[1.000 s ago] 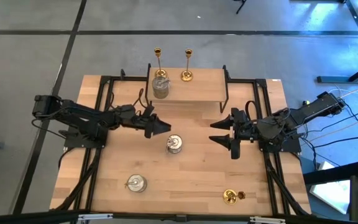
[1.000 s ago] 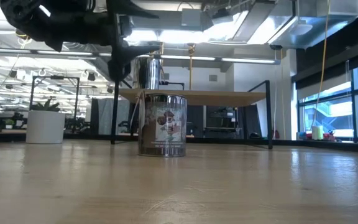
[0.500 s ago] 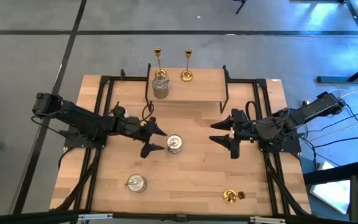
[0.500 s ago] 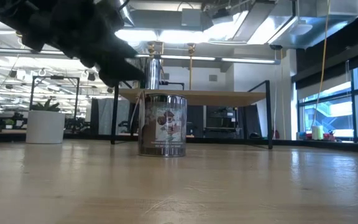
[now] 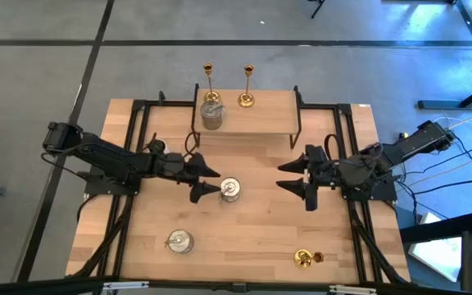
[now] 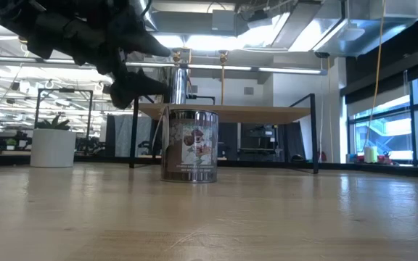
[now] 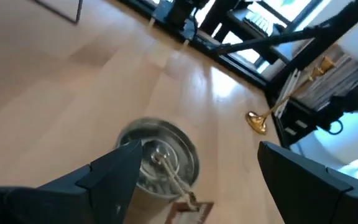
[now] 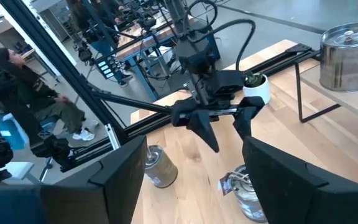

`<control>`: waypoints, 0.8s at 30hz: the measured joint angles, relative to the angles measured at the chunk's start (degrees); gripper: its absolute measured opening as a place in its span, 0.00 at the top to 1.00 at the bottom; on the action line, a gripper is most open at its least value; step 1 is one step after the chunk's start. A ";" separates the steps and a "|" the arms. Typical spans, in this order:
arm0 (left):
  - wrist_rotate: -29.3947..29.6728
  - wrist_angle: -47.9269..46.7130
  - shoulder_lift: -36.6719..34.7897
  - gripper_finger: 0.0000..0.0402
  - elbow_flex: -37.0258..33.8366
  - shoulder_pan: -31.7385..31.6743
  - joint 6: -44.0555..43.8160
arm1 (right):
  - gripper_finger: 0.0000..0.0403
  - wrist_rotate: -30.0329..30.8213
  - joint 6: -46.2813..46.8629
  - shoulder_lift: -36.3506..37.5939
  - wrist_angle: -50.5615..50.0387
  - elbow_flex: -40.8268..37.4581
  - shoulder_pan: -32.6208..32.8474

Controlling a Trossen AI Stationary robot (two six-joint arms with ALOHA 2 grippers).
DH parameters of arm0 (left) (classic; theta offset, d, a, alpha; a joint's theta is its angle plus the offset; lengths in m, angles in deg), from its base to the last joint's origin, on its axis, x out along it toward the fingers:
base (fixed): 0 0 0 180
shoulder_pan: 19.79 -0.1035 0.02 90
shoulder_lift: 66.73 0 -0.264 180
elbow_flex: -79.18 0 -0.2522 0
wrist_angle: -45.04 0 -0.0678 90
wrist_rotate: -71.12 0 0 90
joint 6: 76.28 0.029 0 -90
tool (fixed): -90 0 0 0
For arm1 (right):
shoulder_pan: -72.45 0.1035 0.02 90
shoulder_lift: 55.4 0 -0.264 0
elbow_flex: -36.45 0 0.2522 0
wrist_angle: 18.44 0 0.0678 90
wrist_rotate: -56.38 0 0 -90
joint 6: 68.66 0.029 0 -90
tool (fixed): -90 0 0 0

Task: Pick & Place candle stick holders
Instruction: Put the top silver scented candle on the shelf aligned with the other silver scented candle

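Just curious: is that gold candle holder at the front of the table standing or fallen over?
Standing. From above, the gold holder stands upright on the table, though base and stem look side by side.

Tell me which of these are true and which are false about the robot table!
1. The left gripper is open beside the middle silvery holder. True.
2. Two gold holders stand on the raised shelf. True.
3. The right gripper is holding a gold holder. False: it is open and holds nothing.
4. Three silvery holders sit on the shelf. False: only one does.
5. A gold holder stands near the table's front edge. True.
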State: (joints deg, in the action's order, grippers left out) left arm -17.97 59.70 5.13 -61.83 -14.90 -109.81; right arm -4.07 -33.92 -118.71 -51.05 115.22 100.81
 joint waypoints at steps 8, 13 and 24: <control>12.57 -16.48 0.00 0.21 0.00 0.18 -0.66 | 0.33 -0.03 0.46 0.00 -0.20 0.00 0.71; 21.13 -29.35 0.00 0.21 0.00 1.15 -3.87 | 0.33 -0.06 0.45 0.00 -0.20 0.00 0.71; 25.30 -10.44 1.89 0.21 0.00 7.87 12.25 | 0.33 -0.20 0.44 -0.55 -0.62 -0.02 0.68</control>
State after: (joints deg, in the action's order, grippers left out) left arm 7.34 49.26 7.01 -61.83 -7.03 -97.56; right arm -4.27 -33.48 -119.26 -51.67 115.20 101.49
